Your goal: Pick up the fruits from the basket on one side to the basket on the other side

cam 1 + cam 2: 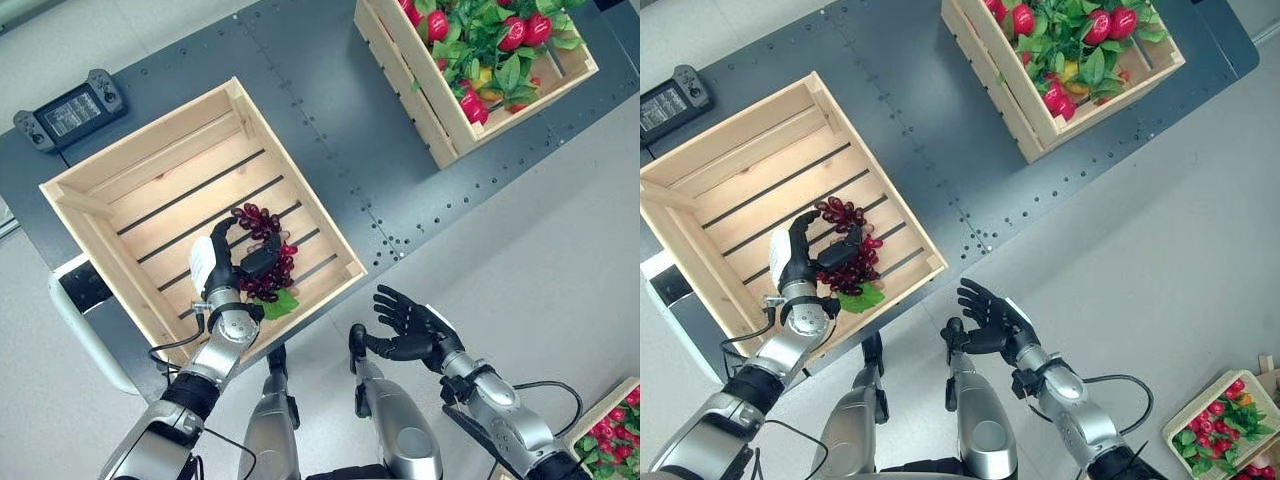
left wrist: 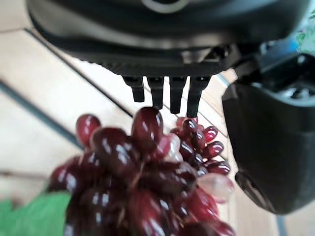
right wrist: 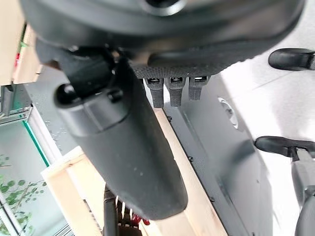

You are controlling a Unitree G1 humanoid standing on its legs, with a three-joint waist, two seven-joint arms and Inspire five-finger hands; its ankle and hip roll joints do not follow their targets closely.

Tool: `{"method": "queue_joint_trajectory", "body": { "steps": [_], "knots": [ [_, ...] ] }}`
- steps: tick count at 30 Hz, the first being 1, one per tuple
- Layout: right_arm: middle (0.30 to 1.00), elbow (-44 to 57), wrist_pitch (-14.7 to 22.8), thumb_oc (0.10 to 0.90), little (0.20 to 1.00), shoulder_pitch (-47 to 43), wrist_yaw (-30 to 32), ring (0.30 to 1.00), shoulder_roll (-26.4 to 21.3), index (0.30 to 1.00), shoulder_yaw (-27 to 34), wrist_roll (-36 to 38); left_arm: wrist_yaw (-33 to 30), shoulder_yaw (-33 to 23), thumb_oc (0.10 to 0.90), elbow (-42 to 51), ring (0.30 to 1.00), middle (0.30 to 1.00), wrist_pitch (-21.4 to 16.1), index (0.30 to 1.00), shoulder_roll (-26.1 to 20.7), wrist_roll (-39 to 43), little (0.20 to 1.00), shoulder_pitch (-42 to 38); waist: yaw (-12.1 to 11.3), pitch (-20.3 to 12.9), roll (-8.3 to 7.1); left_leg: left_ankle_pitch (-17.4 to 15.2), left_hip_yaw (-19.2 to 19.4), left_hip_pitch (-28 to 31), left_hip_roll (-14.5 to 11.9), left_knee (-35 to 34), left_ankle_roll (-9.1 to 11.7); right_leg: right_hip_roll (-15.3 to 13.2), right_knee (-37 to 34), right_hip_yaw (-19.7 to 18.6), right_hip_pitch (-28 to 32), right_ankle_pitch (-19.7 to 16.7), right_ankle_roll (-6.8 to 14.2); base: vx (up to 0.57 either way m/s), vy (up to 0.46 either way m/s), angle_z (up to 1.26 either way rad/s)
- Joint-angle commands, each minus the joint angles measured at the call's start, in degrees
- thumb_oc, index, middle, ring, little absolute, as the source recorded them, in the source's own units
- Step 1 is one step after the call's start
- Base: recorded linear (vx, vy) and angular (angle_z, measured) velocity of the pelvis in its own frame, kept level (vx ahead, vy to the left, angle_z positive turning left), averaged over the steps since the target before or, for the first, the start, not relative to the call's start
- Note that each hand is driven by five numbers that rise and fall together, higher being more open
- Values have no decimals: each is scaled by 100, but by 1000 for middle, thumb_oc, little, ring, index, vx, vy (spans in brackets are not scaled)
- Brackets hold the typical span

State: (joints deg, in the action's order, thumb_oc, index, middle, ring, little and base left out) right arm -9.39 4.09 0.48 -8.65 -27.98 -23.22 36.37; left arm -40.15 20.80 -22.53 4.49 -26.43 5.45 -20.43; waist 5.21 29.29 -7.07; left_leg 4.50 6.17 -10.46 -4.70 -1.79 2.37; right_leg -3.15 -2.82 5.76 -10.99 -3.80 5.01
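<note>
While the left hand (image 1: pixel 225 268) is down inside the near crate (image 1: pixel 100 195), its fingers and black thumb are open by a bunch of dark red grapes (image 1: pixel 266 262), and that bunch is what the coming move turns on. The bunch lies on the side of the hand towards the crate's inner corner, its long axis running from the leaf (image 1: pixel 281 304) at the crate's near rail up towards the middle slats. In the left wrist view the grapes (image 2: pixel 147 172) lie just past the fingertips, close against the palm, with the pale slats behind them. The bunch rests on the slats.

From the crate, the right hand (image 1: pixel 412 325) is well apart, off the bench edge and over the floor, fingers spread and relaxed, holding nothing. So the left arm is plainly the nearer one, and the only one engaged.

Across the dark bench (image 1: pixel 320 120) from the near crate stands the far crate (image 1: pixel 420 90), still heaped with red fruit and green leaves (image 1: pixel 500 40). A black handheld controller (image 1: pixel 70 108) lies on the bench beyond the near crate's far corner. I cannot tell whether the grapes have just been set down here or are about to be picked up.
</note>
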Motion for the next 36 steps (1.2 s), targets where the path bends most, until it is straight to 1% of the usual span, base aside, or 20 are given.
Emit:
{"method": "queue_joint_trajectory", "body": {
  "steps": [1, 2, 5, 6, 7, 8, 9, 10, 12, 13, 17, 18, 20, 23, 24, 27, 28, 30, 33, 36],
  "knots": [
    [900, 723, 505, 800, 900, 173, 125, 900, -28, 900, 172, 47, -269, -330, 800, 512, 900, 900, -570, 900, 25, -145, 900, -149, -78, 51, -111, -287, -151, -357, -43, 692, 61, 11, 826, -79, -378, 248, 35, -9, -43, 7],
    [900, 781, 508, 800, 900, 251, 112, 900, -24, 900, 221, 69, -323, -376, 800, 760, 900, 900, -602, 900, 18, -188, 900, -21, -107, 51, -111, -289, -177, -371, -30, 697, 62, 9, 807, -58, -365, 244, 25, -3, -31, 6],
    [900, 840, 533, 800, 900, 358, 84, 900, 7, 900, 258, 66, -299, -441, 800, 1058, 900, 900, -739, 900, -6, -208, 900, 158, -145, 51, -101, -286, -185, -334, -20, 630, 57, -1, 740, -29, -322, 228, 14, 0, -35, 10],
    [900, 888, 555, 800, 900, 421, 82, 900, 9, 900, 275, 80, -209, -473, 800, 1223, 900, 900, -857, 900, -25, -191, 900, 248, -161, 51, -94, -280, -193, -331, -15, 609, 58, -6, 718, -15, -316, 218, 13, 0, -21, 5],
    [900, 900, 562, 800, 900, 436, 79, 900, 5, 900, 277, 92, -162, -484, 800, 1260, 900, 900, -893, 900, -30, -182, 900, 270, -164, 51, -93, -278, -197, -331, -14, 603, 57, -8, 714, -9, -315, 215, 12, 0, -31, 1],
    [900, 913, 602, 800, 900, 508, 42, 900, 14, 900, 323, 93, 18, -508, 800, 1441, 900, 900, -951, 900, -48, -189, 900, 399, -186, 51, -79, -283, -186, -312, -10, 570, 58, -13, 683, 16, -293, 214, 11, 0, 0, 0],
    [900, 903, 628, 800, 900, 542, 30, 900, 30, 900, 347, 86, 48, -499, 800, 1517, 900, 900, -928, 900, -60, -196, 900, 474, -197, 51, -64, -285, -193, -301, -6, 557, 58, -14, 669, 27, -278, 211, 7, 0, 0, 0],
    [900, 905, 642, 800, 900, 557, 40, 900, 34, 900, 357, 89, 108, -483, 800, 1538, 900, 900, -879, 900, -71, -181, 900, 522, -207, 51, -46, -284, -201, -297, 2, 546, 56, -19, 667, 35, -275, 211, 9, 0, 0, 0],
    [900, 920, 637, 800, 900, 571, 53, 900, 21, 900, 385, 85, 448, -422, 800, 1521, 900, 900, -683, 900, -132, -97, 900, 594, -210, 51, -11, -283, -203, -300, 18, 550, 55, -31, 673, 52, -285, 210, 10, 0, 0, 0],
    [900, 932, 627, 800, 900, 575, 51, 900, 13, 900, 397, 83, 475, -397, 800, 1508, 900, 900, -628, 900, -147, -100, 900, 612, -208, 51, 0, -279, -201, -303, 19, 549, 55, -34, 678, 59, -294, 209, 9, 0, 0, 0],
    [900, 955, 573, 800, 900, 580, 23, 900, -39, 900, 444, 102, 395, -280, 800, 1119, 900, 900, -110, 900, -213, -19, 900, 636, -172, 51, 55, -267, -186, -315, 25, 585, 57, -53, 714, 63, -315, 216, 16, 0, 0, 0],
    [900, 958, 554, 800, 900, 552, 27, 900, -46, 900, 424, 111, 402, -241, 800, 950, 900, 900, 23, 900, -213, 55, 900, 592, -159, 51, 57, -266, -179, -309, 22, 584, 59, -53, 708, 59, -308, 217, 18, 0, 0, 0],
    [900, 946, 521, 800, 900, 460, 81, 900, -47, 900, 365, 124, 325, -146, 800, 677, 900, 900, 220, 900, -183, -75, 900, 471, -141, 51, 57, -259, -165, -313, 21, 583, 59, -49, 703, 50, -315, 213, 21, 0, 0, 0],
    [900, 936, 511, 800, 900, 353, 168, 900, -41, 900, 276, 138, 436, -25, 800, 473, 900, 900, 471, 900, -141, -112, 900, 296, -121, 51, 52, -254, -148, -333, 28, 581, 51, -44, 712, 43, -347, 204, 30, 0, 0, 0],
    [900, 908, 490, 800, 900, 249, 227, 900, -40, 900, 220, 147, 431, 93, 800, 354, 900, 900, 537, 900, -115, -173, 900, 153, -100, 51, 52, -244, -144, -368, 30, 611, 48, -41, 744, 39, -388, 196, 32, 0, 0, 0],
    [900, 845, 472, 800, 900, 114, 307, 900, -46, 900, 141, 166, 875, 325, 800, 259, 900, 900, 747, 900, -104, -322, 900, -104, -65, 51, 69, -268, -124, -411, 41, 696, 39, -45, 799, 34, -435, 202, 42, 0, 0, 0],
    [900, 835, 472, 800, 900, 101, 311, 900, -45, 900, 132, 162, 911, 365, 800, 257, 900, 900, 795, 900, -102, -330, 900, -127, -62, 51, 74, -271, -119, -416, 42, 705, 35, -46, 816, 37, -446, 205, 43, 0, 0, 0],
    [900, 779, 499, 800, 900, 67, 304, 900, -29, 900, 101, 160, 866, 472, 800, 189, 900, 900, 1014, 900, -87, -343, 900, -167, -49, 51, 87, -272, -136, -456, 43, 741, 32, -38, 869, 33, -494, 211, 47, 0, 0, 0],
    [900, 709, 551, 800, 900, -4, 312, 900, 11, 900, 15, 134, 667, 518, 800, -1, 900, 900, 1098, 900, -4, -188, 900, -206, -59, 51, 83, -289, -188, -489, 70, 767, 18, -31, 888, 20, -517, 219, 46, 0, 0, 0],
    [900, 682, 567, 800, 900, -75, 362, 900, 62, 900, -59, 124, 548, 514, 800, -253, 900, 900, 987, 900, 109, -113, 900, -276, -55, 51, 50, -325, -203, -539, 96, 866, 11, -21, 940, 12, -555, 227, 46, 0, 0, 0]
  ]
}}
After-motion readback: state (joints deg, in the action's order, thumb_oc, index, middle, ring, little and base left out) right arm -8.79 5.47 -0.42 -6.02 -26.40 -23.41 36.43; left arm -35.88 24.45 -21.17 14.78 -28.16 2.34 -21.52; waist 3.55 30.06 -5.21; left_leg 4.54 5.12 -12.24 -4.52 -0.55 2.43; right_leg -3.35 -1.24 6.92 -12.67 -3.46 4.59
